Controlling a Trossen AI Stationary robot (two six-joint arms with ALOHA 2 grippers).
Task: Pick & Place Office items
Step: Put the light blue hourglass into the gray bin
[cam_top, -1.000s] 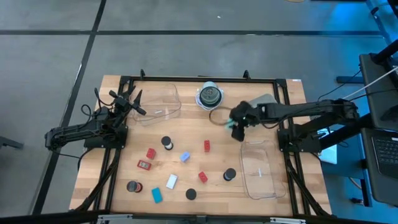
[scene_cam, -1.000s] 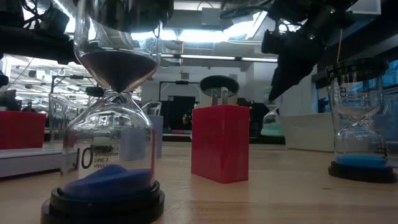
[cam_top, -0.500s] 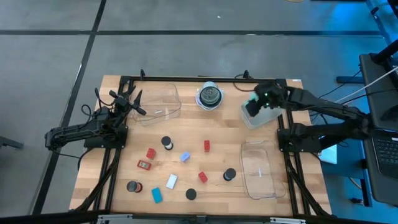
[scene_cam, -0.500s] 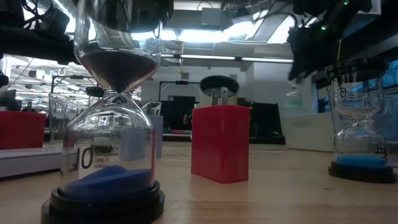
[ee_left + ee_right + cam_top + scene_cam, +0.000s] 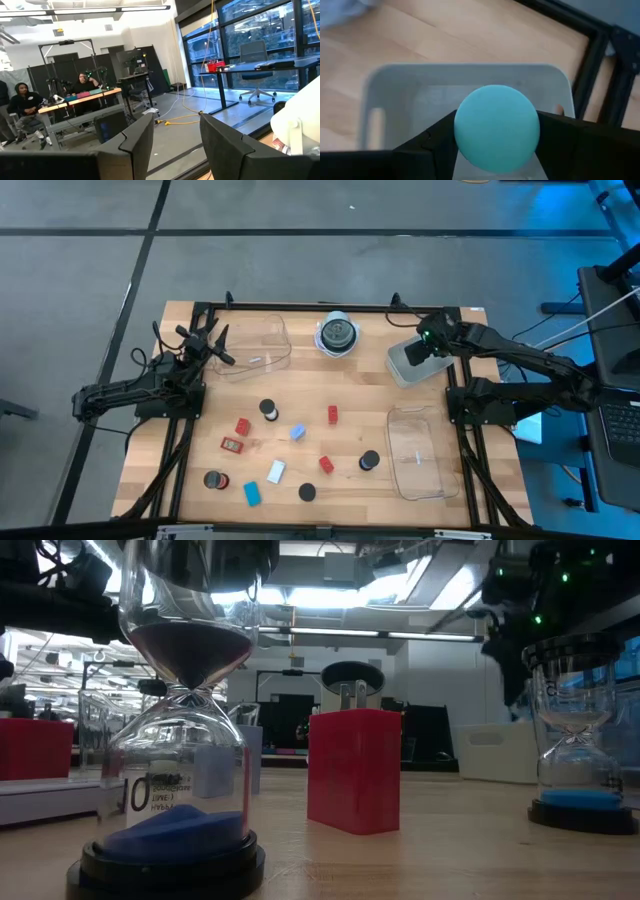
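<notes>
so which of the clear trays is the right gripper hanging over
The small frosted tray at the table's far right corner. The right gripper, shut on a teal cylinder, is directly above it; the near right tray has nothing over it.

Two dark fingers (image 5: 220,145) are standing apart at frame bottom; two people (image 5: 30,102) are sitting at a desk (image 5: 82,97), middle left.

Matt teal cylinder (image 5: 497,128), translucent plastic bin (image 5: 410,95), pale wood-grain table (image 5: 350,395), glossy glass hourglass (image 5: 185,710).
</notes>
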